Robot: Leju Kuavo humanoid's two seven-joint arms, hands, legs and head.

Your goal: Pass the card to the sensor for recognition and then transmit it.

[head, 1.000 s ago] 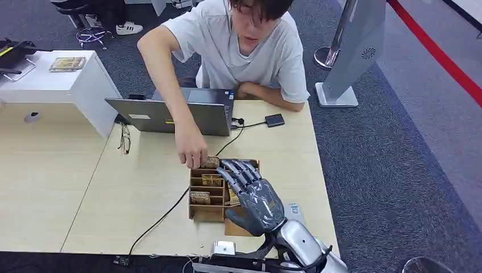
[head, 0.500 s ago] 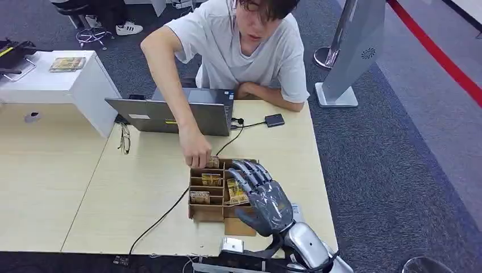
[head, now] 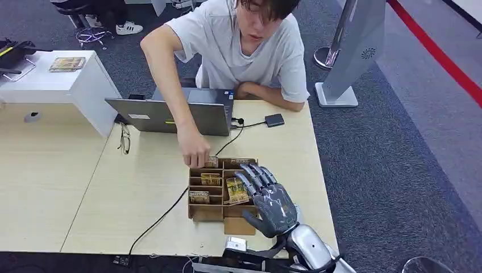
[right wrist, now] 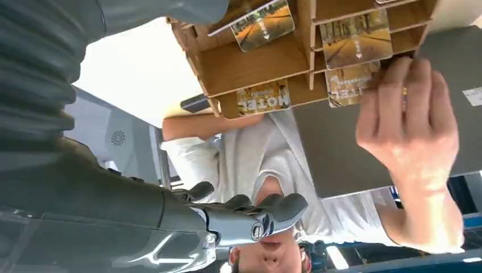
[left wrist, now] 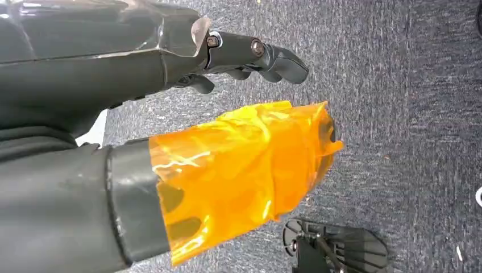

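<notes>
Right hand over right side of cardboard organiser, fingers spread, grasping nothing. Left hand hanging above carpet, fingers open, nearly straight, empty as far as visible. Card lying tilted in right compartment, just beside fingertips, not yet picked. Judged early: grasp, pass to sensor, transmit all left. Sensor not identified. More cards in left slots; person's hand at far-left slot. Organiser on table.

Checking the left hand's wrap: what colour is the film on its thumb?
Orange, see-through film on the left hand; clearest in the left wrist view.
</notes>
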